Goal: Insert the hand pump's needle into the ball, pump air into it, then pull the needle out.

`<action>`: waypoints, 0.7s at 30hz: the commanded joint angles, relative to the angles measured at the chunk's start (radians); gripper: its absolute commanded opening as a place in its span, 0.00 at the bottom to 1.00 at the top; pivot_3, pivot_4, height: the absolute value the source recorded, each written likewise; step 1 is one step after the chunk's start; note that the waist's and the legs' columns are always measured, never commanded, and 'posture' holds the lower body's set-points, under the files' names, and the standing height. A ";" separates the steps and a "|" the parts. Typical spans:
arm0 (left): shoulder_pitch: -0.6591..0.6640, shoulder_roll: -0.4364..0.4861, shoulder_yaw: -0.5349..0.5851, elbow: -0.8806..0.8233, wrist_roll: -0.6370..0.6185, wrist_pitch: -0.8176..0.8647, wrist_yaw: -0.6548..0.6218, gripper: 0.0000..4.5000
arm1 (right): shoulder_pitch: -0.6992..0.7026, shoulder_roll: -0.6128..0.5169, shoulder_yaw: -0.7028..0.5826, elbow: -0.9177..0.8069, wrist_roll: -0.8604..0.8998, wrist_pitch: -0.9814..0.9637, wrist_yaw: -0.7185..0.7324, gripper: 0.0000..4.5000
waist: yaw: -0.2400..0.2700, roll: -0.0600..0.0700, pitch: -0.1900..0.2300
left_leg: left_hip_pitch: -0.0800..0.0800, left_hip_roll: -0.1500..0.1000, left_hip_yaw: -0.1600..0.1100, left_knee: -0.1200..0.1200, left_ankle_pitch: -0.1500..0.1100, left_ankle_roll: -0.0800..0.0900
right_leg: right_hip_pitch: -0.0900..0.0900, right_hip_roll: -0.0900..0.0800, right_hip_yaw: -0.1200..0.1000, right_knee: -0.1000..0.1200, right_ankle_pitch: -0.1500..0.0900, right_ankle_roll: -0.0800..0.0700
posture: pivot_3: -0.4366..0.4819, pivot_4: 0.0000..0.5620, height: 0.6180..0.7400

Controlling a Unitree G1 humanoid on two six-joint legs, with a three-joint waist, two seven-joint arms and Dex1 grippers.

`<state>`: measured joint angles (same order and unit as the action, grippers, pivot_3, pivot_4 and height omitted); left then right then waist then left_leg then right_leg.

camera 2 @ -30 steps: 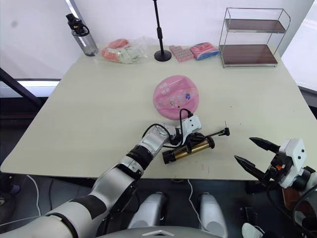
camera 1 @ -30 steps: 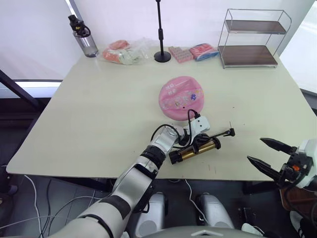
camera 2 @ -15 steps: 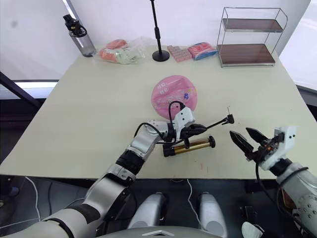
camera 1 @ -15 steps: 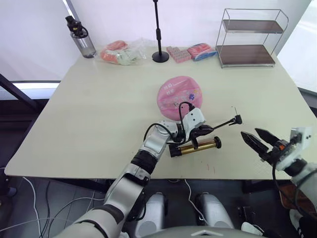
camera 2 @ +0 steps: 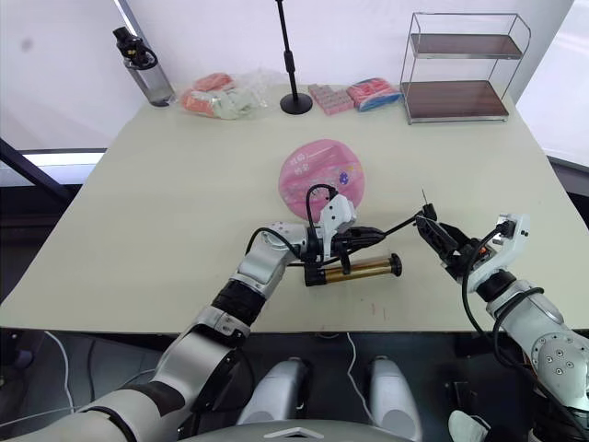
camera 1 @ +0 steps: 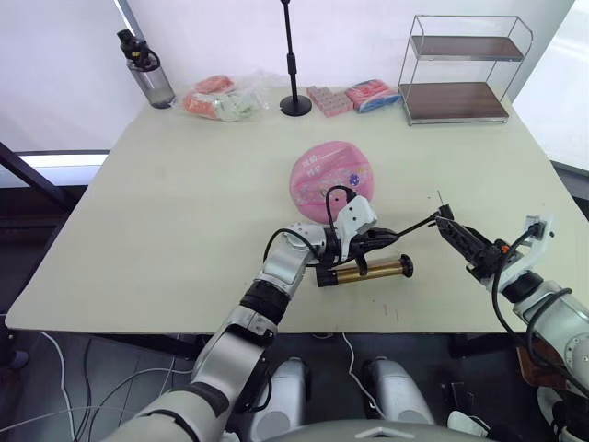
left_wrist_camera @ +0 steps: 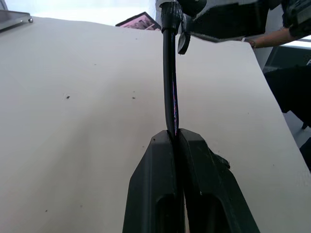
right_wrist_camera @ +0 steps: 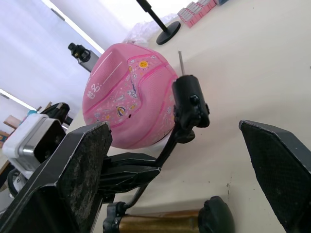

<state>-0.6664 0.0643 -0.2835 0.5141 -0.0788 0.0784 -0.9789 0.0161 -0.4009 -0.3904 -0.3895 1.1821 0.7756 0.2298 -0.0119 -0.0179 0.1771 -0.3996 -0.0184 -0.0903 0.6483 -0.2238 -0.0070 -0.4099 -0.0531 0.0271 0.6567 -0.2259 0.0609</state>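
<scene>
Right wrist view: the thin metal needle (right_wrist_camera: 180, 62) on its black hose fitting stands between my right gripper (right_wrist_camera: 184, 170) fingers, spread wide; my left gripper (left_wrist_camera: 176, 141) pinches the gold-bronze hand pump (camera 1: 366, 271) hose, the flattened pink printed ball (camera 1: 333, 178) lying beyond on the beige table (camera 1: 184, 184)

no readable text, brand or number anywhere. white markings on the pink ball (camera 1: 335, 177) too small and blurred to make out; prints beside them cartoon figures, not letters. packets (camera 1: 355, 96) at the far table edge likewise illegible.
</scene>
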 commanded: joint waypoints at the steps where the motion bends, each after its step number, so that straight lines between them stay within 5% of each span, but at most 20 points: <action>1: -0.003 -0.004 -0.002 -0.054 -0.015 -0.015 -0.011 0.01 | -0.023 0.019 0.003 -0.004 0.008 -0.028 0.003 1.00 | -0.002 0.000 0.000 | 0.000 0.000 0.000 0.000 0.000 0.000 | 0.000 0.000 0.000 0.000 0.000 0.000 | 0.48 0.27 0.93; 21: 0.006 0.022 -0.019 -0.047 -0.013 -0.027 -0.059 0.01 | -0.008 -0.007 -0.007 0.016 0.008 -0.028 0.065 1.00 | -0.002 0.000 0.000 | 0.000 0.000 0.000 0.000 0.000 0.000 | 0.000 0.000 0.000 0.000 0.000 0.000 | 0.48 0.27 0.93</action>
<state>-0.6615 0.0876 -0.3053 0.4991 -0.0806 0.0766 -1.0298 0.0140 -0.3936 -0.3784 -0.3534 1.1812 0.7583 0.2786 -0.0137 -0.0177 0.1771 -0.3995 -0.0182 -0.0902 0.6482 -0.2238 -0.0070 -0.4100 -0.0528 0.0272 0.6567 -0.2259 0.0609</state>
